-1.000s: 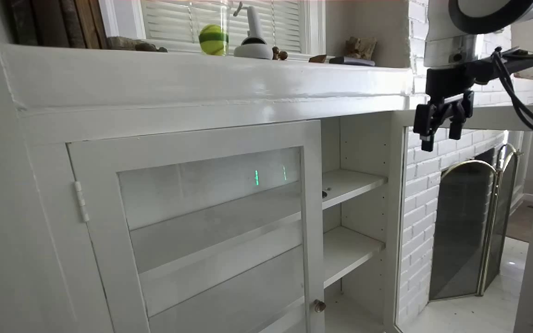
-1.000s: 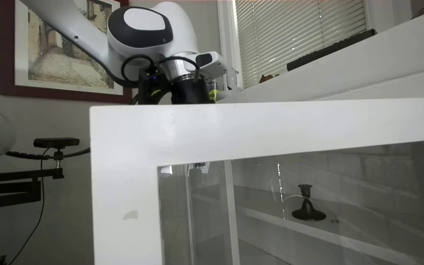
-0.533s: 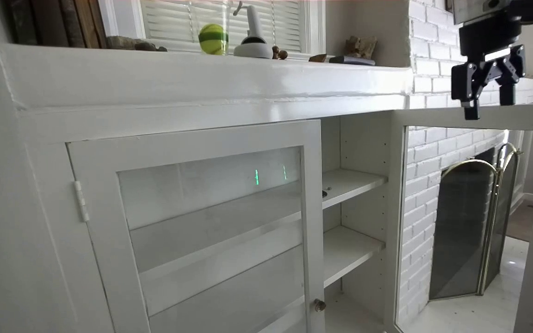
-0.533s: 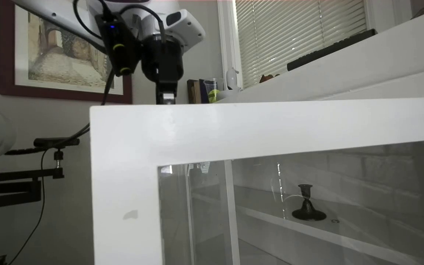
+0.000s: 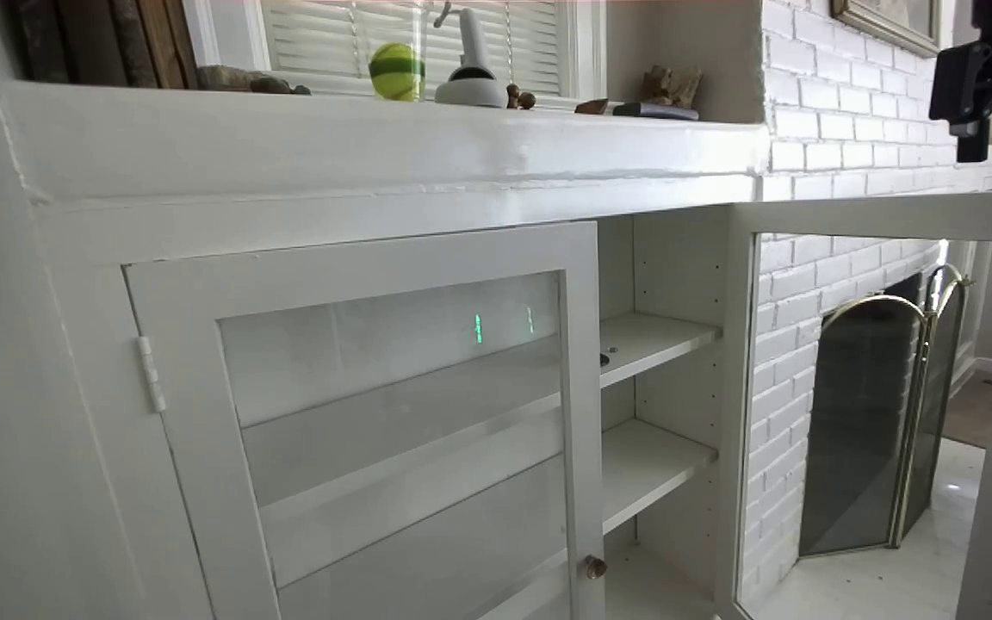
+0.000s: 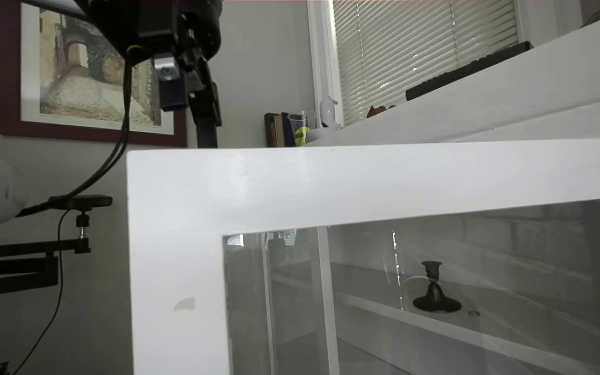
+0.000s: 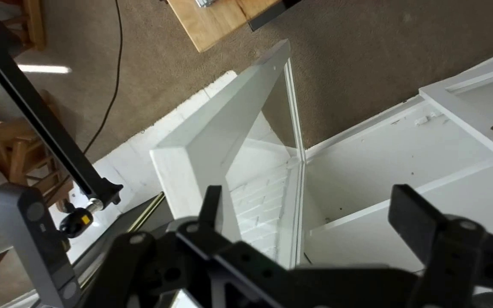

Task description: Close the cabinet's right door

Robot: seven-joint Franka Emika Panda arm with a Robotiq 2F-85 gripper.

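Observation:
The white cabinet (image 5: 393, 146) has its right door (image 5: 883, 220) swung wide open. The right door fills the lower part of an exterior view (image 6: 331, 182), and its top corner shows in the wrist view (image 7: 173, 179). The left door (image 5: 367, 258) is shut or nearly so. My gripper (image 7: 306, 190) is open and empty, above the right door. In the wrist view one finger overlaps the door's top and the other the cabinet shelves. The gripper also shows in both exterior views, partly cut off at the right edge (image 5: 970, 112) in one and just above the door's top edge (image 6: 189, 122) in the other.
A fireplace screen (image 5: 866, 422) stands beyond the door glass, by a white brick wall (image 5: 840, 112). A camera on a stand shows at the left (image 6: 79, 202). A wooden table corner (image 7: 212, 25) is near the door. A candlestick (image 6: 437, 291) stands on a shelf.
In an exterior view the gripper has moved right and up; in the other view it has moved left, turned, and its fingers now show above the door. The right door has not moved.

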